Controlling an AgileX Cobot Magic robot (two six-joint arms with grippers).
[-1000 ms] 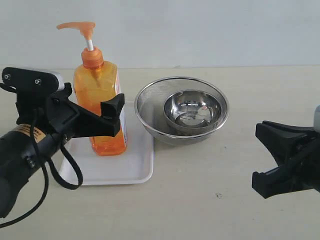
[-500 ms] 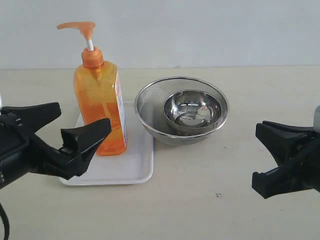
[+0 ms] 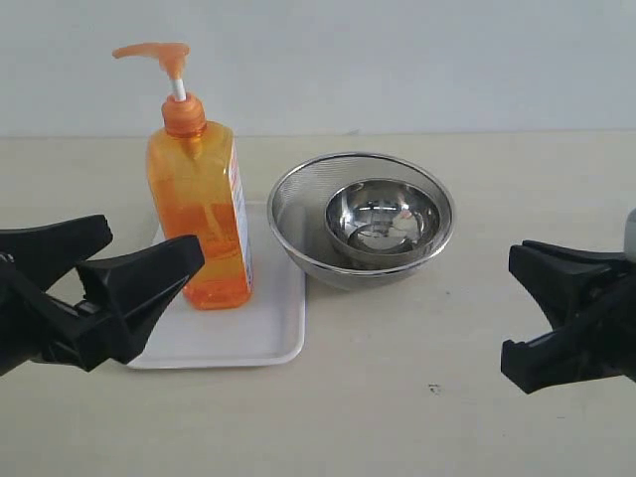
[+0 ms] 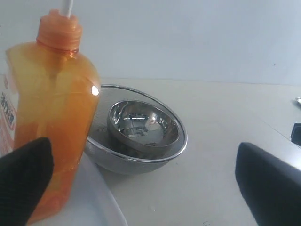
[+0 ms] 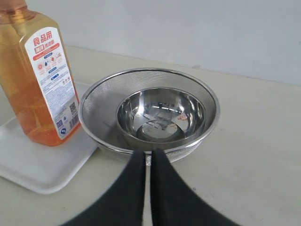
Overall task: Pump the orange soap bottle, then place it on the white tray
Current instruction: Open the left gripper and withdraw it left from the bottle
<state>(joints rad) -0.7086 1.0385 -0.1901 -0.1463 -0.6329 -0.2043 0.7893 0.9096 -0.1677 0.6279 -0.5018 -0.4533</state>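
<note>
The orange soap bottle (image 3: 199, 214) stands upright on the white tray (image 3: 263, 328), pump head raised on its white stem. My left gripper (image 3: 154, 240) is open wide, held high at the front left of the tray and apart from the bottle. In the left wrist view the bottle (image 4: 51, 108) stands just beyond one black finger (image 4: 23, 181), with nothing between the fingers of the left gripper (image 4: 146, 188). My right gripper (image 5: 148, 157) is shut and empty, pointing at the bowls; its arm end (image 3: 566, 313) sits at the right edge.
A steel mesh strainer bowl (image 3: 296, 214) with a smaller polished steel bowl (image 3: 383, 219) inside it stands right of the tray, nearly touching the tray's rim. A pale wall rises behind the beige table (image 3: 427, 417).
My left gripper, still open, has drawn back from around the bottle toward the front left and risen a little. The bottle stays upright on the tray. The right arm has not moved.
</note>
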